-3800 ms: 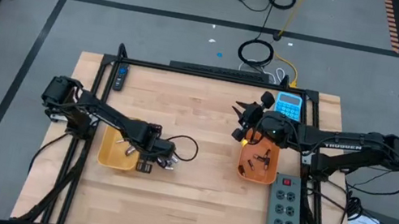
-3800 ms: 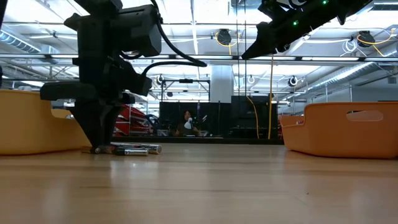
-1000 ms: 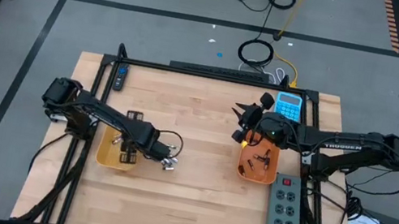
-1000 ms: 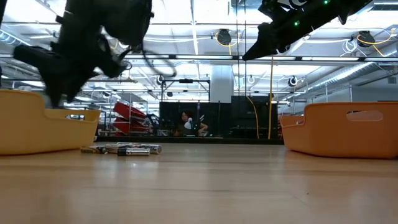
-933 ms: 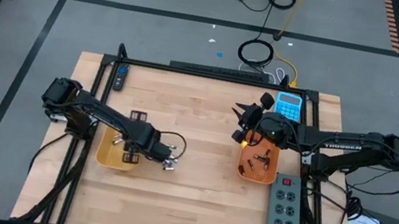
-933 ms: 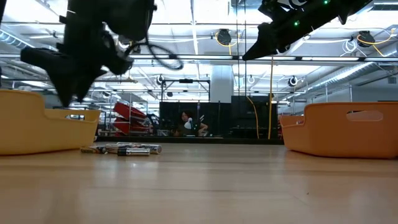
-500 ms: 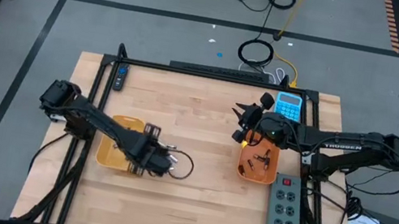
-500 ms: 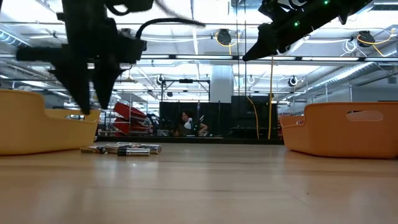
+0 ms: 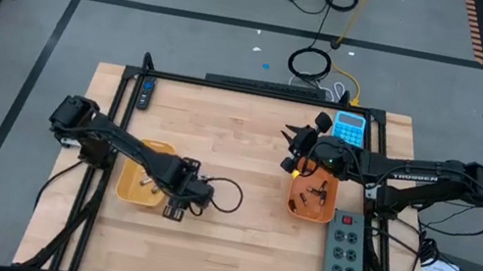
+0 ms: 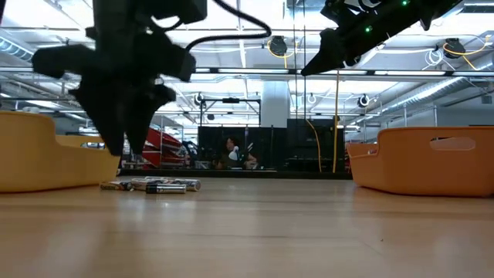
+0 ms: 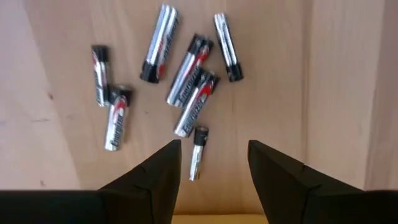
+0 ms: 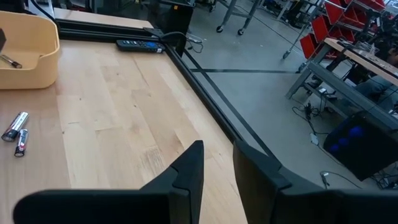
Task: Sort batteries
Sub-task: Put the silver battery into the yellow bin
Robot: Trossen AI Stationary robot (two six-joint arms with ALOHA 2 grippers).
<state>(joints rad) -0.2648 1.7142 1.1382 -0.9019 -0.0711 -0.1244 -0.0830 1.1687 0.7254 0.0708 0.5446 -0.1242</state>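
Note:
Several batteries (image 11: 186, 81), silvery-grey with dark ends, lie loose on the wood beside the yellow tray (image 9: 136, 180); in the low view the batteries (image 10: 158, 184) form a low row. My left gripper (image 11: 214, 158) hangs open above them, pointing straight down, its fingers either side of bare wood next to one small battery (image 11: 197, 152). It is also in the low view as my left gripper (image 10: 126, 148), clear of the table. My right gripper (image 12: 217, 155) hovers over the far end of the orange tray (image 9: 311, 196), which holds dark batteries; its fingers stand slightly apart with nothing between them.
A blue calculator (image 9: 351, 127) and a remote (image 9: 146, 92) lie at the far edge. A grey power strip (image 9: 345, 264) lies at the right. A black frame rail (image 12: 211, 102) runs along the table's edge. Bare wood lies between the trays. A person (image 10: 231, 150) stands far behind.
My left gripper has swung from a slant above the yellow tray toward the table's right, tipping until it points straight down, and has sunk a little. It now hangs over the loose batteries. The batteries have not moved.

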